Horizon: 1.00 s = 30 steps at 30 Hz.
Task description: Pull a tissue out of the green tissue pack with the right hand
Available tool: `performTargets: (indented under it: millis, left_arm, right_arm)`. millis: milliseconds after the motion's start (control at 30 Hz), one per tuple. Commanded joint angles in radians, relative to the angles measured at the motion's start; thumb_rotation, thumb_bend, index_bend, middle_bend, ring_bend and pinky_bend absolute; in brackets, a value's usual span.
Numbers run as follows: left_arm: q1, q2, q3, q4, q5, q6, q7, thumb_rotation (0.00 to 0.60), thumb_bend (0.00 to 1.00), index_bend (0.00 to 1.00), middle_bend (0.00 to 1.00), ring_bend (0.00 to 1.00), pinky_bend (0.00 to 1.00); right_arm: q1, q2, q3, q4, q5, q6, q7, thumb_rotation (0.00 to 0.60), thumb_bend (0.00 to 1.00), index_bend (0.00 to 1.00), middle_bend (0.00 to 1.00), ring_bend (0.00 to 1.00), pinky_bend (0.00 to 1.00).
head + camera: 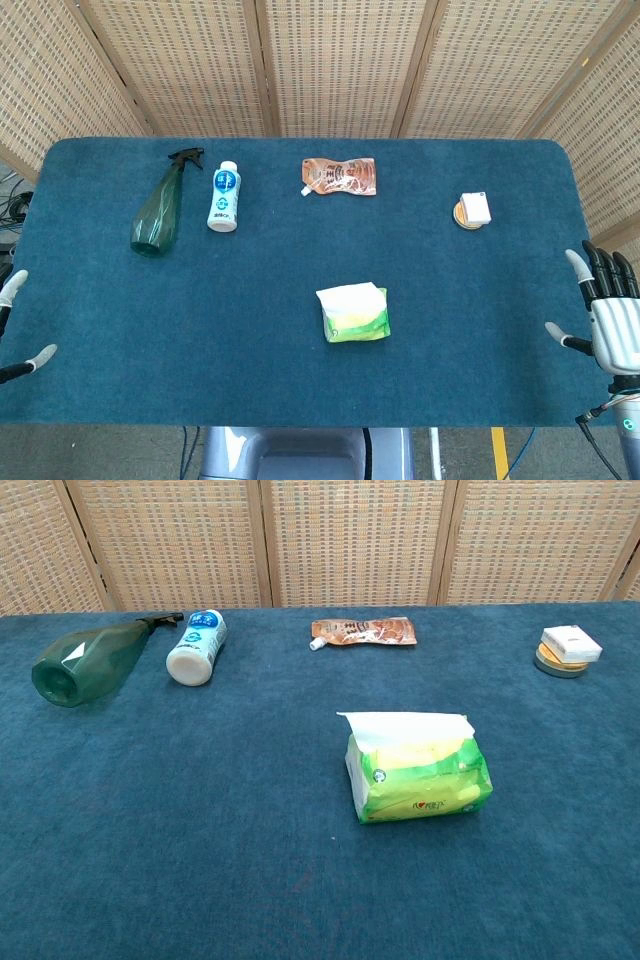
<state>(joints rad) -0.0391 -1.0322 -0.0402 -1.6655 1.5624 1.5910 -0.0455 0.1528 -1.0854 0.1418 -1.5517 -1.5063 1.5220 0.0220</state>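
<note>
At the table's right edge your right hand (612,315) hovers empty, fingers spread, well apart from the green tissue pack (353,313); only your left hand's fingertips (44,354) show, open and empty.

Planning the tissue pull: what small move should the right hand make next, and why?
Probably bring the right hand inward toward the green tissue pack. The hand hangs open at the table's edge, holding nothing, while the pack lies mid-table with white tissue showing at its top.

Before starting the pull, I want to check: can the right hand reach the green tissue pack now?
Probably yes. The right hand is open at the table edge, and only bare cloth lies between it and the green tissue pack.
</note>
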Motion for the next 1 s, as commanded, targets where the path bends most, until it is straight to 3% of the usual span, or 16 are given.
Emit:
performTargets:
  millis: [33, 300, 567, 800, 900, 1000]
  left_arm:
    - [0.000, -0.001, 0.000, 0.001, -0.001, -0.001, -0.001, 0.600, 0.00, 0.00, 0.00, 0.00, 0.00]
    - [-0.008, -0.005, -0.004, 0.000, -0.012, -0.019, 0.014, 0.600, 0.00, 0.00, 0.00, 0.00, 0.00]
    - [-0.022, -0.005, -0.017, -0.008, -0.042, -0.046, 0.027, 0.600, 0.00, 0.00, 0.00, 0.00, 0.00]
    - [-0.037, -0.008, -0.029, -0.010, -0.083, -0.081, 0.042, 0.600, 0.00, 0.00, 0.00, 0.00, 0.00]
    - [-0.045, -0.007, -0.033, -0.007, -0.100, -0.100, 0.041, 0.600, 0.00, 0.00, 0.00, 0.00, 0.00]
    - [-0.052, -0.007, -0.039, -0.003, -0.123, -0.121, 0.037, 0.600, 0.00, 0.00, 0.00, 0.00, 0.00]
  right_arm:
    - [0.002, 0.000, -0.002, -0.001, -0.001, -0.004, -0.001, 0.600, 0.00, 0.00, 0.00, 0.00, 0.00]
    - [0.044, 0.035, -0.012, -0.020, -0.020, -0.087, 0.064, 0.600, 0.00, 0.00, 0.00, 0.00, 0.00]
    - [0.238, 0.199, 0.003, -0.099, -0.096, -0.366, 0.238, 0.600, 0.00, 0.06, 0.01, 0.00, 0.01]
    - [0.554, 0.317, 0.030, -0.165, -0.093, -0.854, 0.566, 0.600, 0.00, 0.16, 0.12, 0.00, 0.06]
    - [0.668, 0.288, 0.042, -0.141, -0.063, -1.024, 0.571, 0.600, 0.00, 0.16, 0.12, 0.00, 0.06]
    - [0.762, 0.238, 0.042, -0.108, -0.018, -1.184, 0.547, 0.600, 0.08, 0.18, 0.13, 0.00, 0.06]
